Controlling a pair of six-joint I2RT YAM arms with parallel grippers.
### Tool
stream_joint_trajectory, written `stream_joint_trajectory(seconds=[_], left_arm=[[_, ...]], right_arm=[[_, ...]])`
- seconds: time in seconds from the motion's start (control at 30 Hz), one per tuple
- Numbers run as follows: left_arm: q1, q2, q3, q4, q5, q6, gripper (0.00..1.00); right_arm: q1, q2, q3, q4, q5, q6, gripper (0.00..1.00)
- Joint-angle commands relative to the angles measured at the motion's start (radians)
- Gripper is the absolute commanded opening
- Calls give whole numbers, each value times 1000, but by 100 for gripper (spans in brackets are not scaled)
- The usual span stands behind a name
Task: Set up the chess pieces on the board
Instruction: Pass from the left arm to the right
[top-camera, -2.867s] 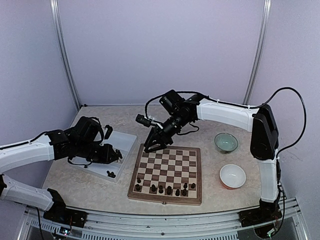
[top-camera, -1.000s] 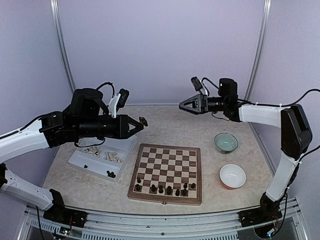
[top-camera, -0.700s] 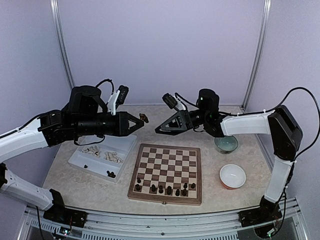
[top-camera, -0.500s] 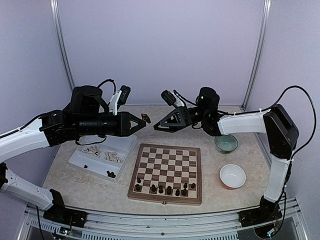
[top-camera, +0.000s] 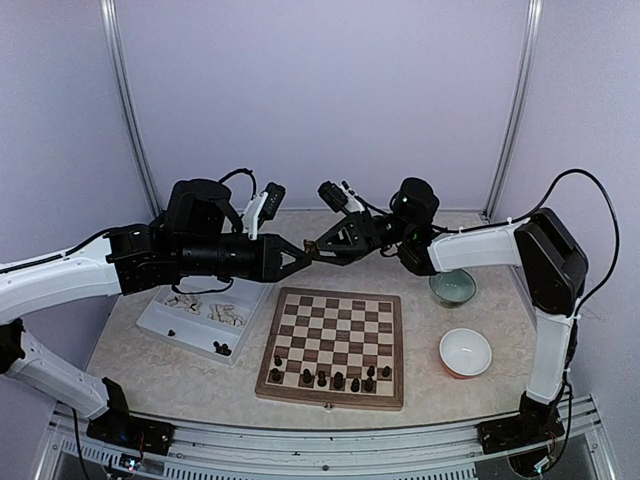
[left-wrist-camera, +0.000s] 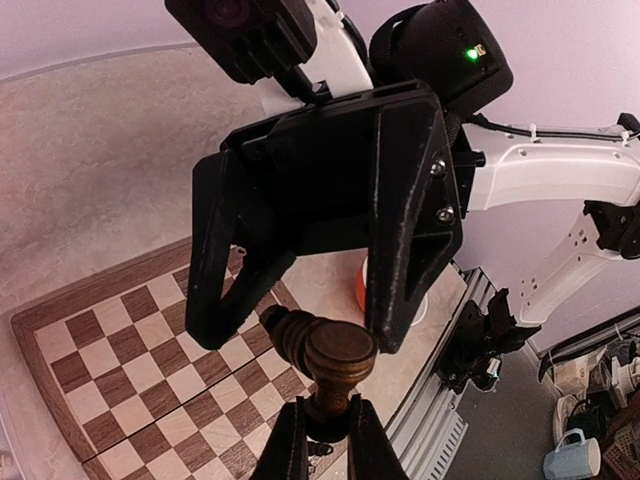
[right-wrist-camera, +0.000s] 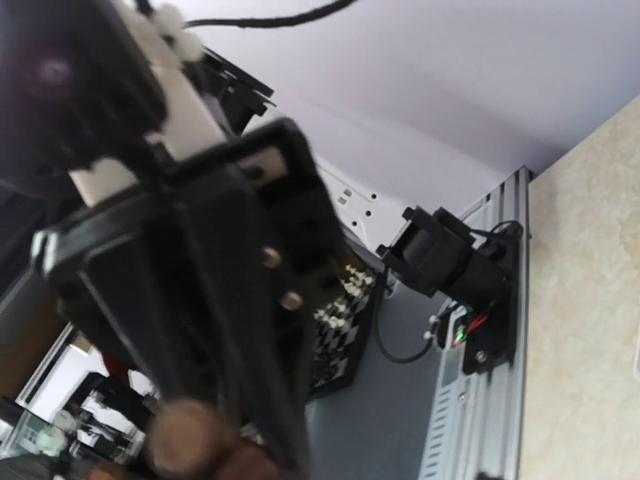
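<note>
My left gripper (top-camera: 303, 256) hangs in the air over the far edge of the board (top-camera: 335, 345), shut on a dark brown chess piece (left-wrist-camera: 335, 352) by its stem. My right gripper (top-camera: 322, 244) meets it from the right, open. Its two black fingers (left-wrist-camera: 405, 250) stand on either side of the piece, very close to it. In the right wrist view the piece (right-wrist-camera: 188, 438) is a blurred brown shape at the bottom. Several dark chess pieces (top-camera: 338, 378) stand on the board's near rows.
A white tray (top-camera: 165, 318) left of the board holds pale and dark pieces. A green bowl (top-camera: 452, 285) and a white bowl with an orange rim (top-camera: 465, 352) sit right of the board. Both arms cross above the table's far half.
The right arm swung left from the back right and brought its jaws around the piece, narrowing them. The left arm pushed a little to the right, the piece still in its grip.
</note>
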Motion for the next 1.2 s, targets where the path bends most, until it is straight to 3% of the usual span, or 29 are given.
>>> stream_joint_trajectory(seconds=[0.0, 0.4, 0.93, 1.07, 1.17], left_arm=[[-7, 4, 27, 20, -10, 22, 2], [-6, -22, 12, -12, -78, 25, 2], [-6, 10, -8, -17, -67, 25, 2], [-4, 22, -8, -13, -71, 28, 2], [-6, 23, -7, 11, -42, 27, 2]], right_arm=[[9, -2, 18, 93, -15, 44, 60], [-11, -43, -15, 26, 1, -20, 40], [-57, -54, -19, 15, 28, -33, 28], [-56, -58, -17, -46, 33, -81, 32], [-55, -57, -16, -160, 52, -154, 53]])
